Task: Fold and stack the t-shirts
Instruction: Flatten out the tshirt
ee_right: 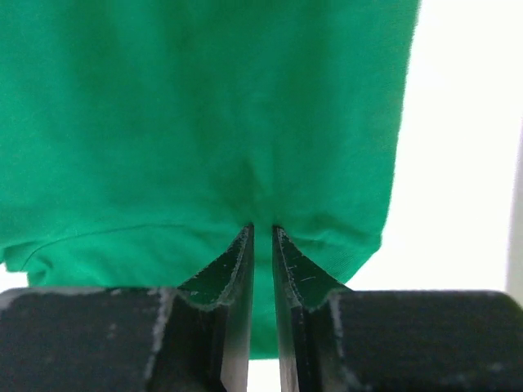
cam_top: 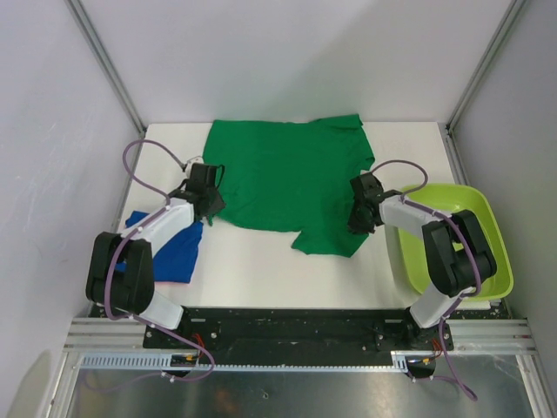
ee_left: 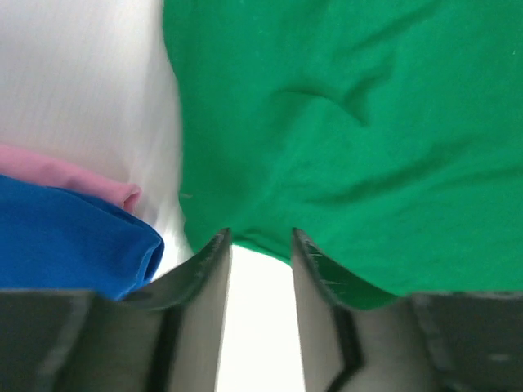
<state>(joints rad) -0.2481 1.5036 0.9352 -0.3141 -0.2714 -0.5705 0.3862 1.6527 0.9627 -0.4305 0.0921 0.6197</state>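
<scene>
Count two shirts: one green shirt [cam_top: 287, 178] at the tips of both claws, and one blue shirt [cam_top: 178, 248] to the left of the left claw [ee_left: 260, 237]. Count one tub [cam_top: 500, 261] to the right of the right claw [ee_right: 261, 229]. Count two claws and one table [cam_top: 261, 270].

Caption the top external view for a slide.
Left tool and right tool flank a spread dark green cloth t-shirt; royal blue cloth t-shirt left, lime-green plastic tub right.

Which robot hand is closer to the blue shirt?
Left. The left gripper is right beside the blue t-shirt; the right gripper is across the green t-shirt.
</scene>
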